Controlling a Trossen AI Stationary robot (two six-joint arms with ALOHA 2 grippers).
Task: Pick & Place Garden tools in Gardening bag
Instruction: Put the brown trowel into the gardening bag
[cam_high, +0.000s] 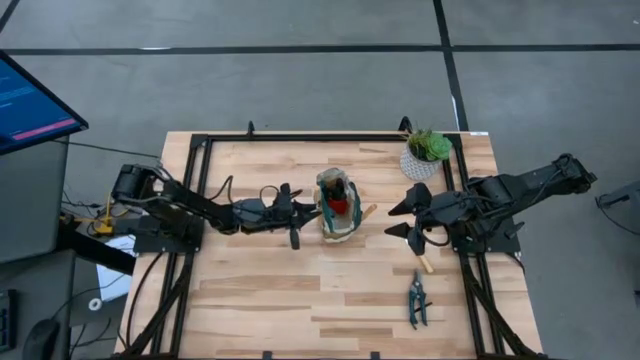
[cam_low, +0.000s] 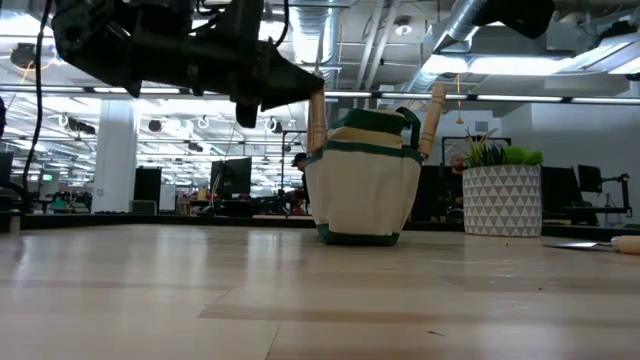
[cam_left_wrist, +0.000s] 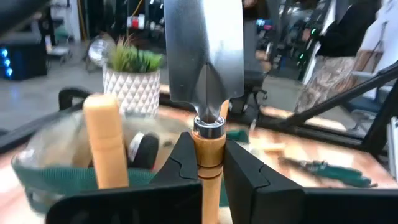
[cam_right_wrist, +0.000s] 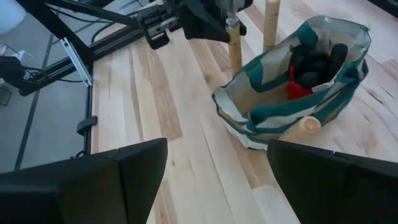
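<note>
A wooden table (cam_high: 300, 300) seen from above, with a dark robot arm at each side. At its centre stands a beige bag (cam_high: 337, 212) with green trim, a red-and-black glove (cam_high: 341, 204) inside and wooden handles sticking out. The left gripper (cam_high: 297, 213), just beside the bag, is clamped on the wooden handle of a trowel (cam_left_wrist: 205, 68), blade pointing up. The right gripper (cam_high: 408, 218) hangs near the bag's other side, fingers spread wide and empty. A potted plant (cam_high: 424, 154) stands at the far right corner. Green pruning shears (cam_high: 416, 299) lie near the front right.
</note>
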